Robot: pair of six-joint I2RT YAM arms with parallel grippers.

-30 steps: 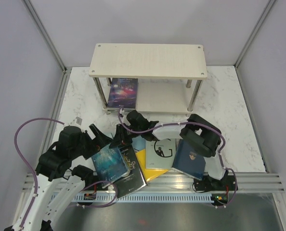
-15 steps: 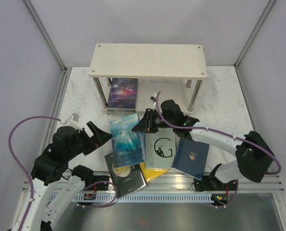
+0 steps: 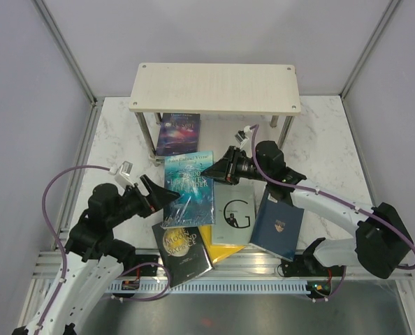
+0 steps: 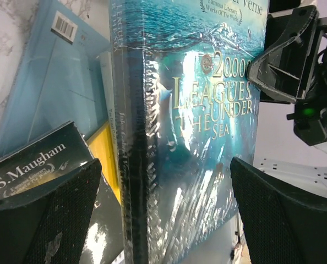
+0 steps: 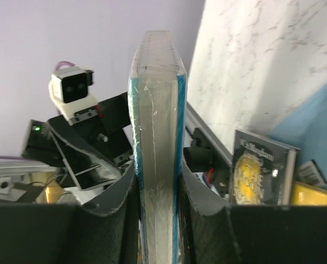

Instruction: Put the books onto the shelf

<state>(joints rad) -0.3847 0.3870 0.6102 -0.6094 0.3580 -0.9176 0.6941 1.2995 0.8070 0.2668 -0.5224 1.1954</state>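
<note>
A white marble-patterned table (image 3: 333,139) is carrying a small two-tier shelf of pale wooden boards on slim metal posts (image 3: 214,87), which is standing at the far side. A purple galaxy-covered paperback (image 3: 178,132) is lying flat at the left end of the lower board, its long axis running near to far.

Nearer the arms, a black paperback (image 3: 183,252), a white paperback marked "G" (image 3: 235,213), a navy paperback (image 3: 277,227) and a yellow paperback (image 3: 218,248) are lying in an overlapping spread. A light blue paperback (image 4: 59,82) is showing beneath them in the left wrist view.

The teal sea-covered paperback (image 3: 188,188) is sitting above this spread, cover upward, its long axis pointing toward the shelf, title end farthest. The right gripper (image 3: 218,169) is pinching it narrowly at its far right corner, fingers (image 5: 205,214) pressing both faces. The left gripper (image 3: 151,199) is hovering at the book's near left edge, jaws spread wide, holding nothing.
</note>
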